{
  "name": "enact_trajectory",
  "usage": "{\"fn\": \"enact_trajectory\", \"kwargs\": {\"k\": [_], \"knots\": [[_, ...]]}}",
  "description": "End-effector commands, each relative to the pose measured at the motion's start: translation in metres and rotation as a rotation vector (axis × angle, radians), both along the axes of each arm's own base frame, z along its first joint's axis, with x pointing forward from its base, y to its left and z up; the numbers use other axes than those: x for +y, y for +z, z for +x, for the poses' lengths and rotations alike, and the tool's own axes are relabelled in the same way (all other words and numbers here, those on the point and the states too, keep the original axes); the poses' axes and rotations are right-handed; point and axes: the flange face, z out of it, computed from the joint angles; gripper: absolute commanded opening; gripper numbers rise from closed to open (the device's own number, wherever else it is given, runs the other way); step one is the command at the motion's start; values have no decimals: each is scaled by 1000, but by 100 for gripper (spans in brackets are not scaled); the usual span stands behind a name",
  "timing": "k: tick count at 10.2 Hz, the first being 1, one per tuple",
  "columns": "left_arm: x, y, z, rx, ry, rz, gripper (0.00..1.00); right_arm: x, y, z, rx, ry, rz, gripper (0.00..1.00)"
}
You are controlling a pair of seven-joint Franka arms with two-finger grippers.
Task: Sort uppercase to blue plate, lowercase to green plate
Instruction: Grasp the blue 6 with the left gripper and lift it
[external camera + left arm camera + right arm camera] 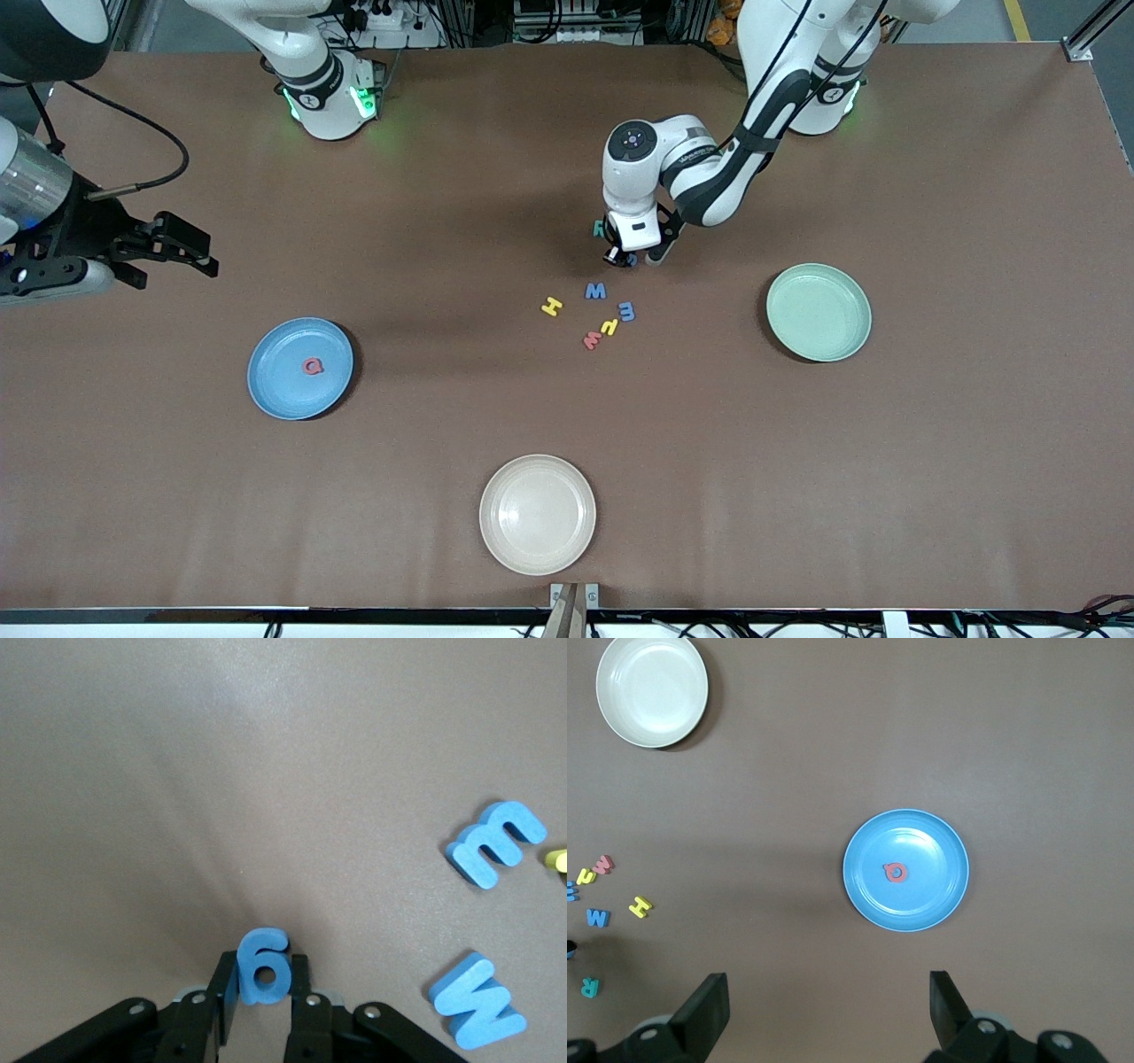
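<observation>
Brown surface carries the blue plate holding the red Q, with the green plate toward the left arm's end. Mid-surface, the left pincer is clenched on the blue g, beside blue M and blue m. Right pincer waits, spread wide, above the surface near the blue plate.

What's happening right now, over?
Left end effector shut on blue g at table level. Right end effector open, waiting above blue plate. Nothing in the way.
</observation>
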Motion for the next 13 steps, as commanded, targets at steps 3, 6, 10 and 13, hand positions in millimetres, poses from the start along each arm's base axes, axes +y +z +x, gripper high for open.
{"fn": "enact_trajectory", "kwargs": {"k": [3,6,10,13], "knots": [[6,8,10,-12,-28,60,16,2,5,1,-2,3,-1,100],[11,29,17,-9,-104,129,7,23,4,-1,0,28,-12,100],[49,63,23,23,-322,208,0,24,-3,2,12,19,-11,100],[102,96,37,81,-503,189,0,50,-11,3,28,-18,-12,100]]}}
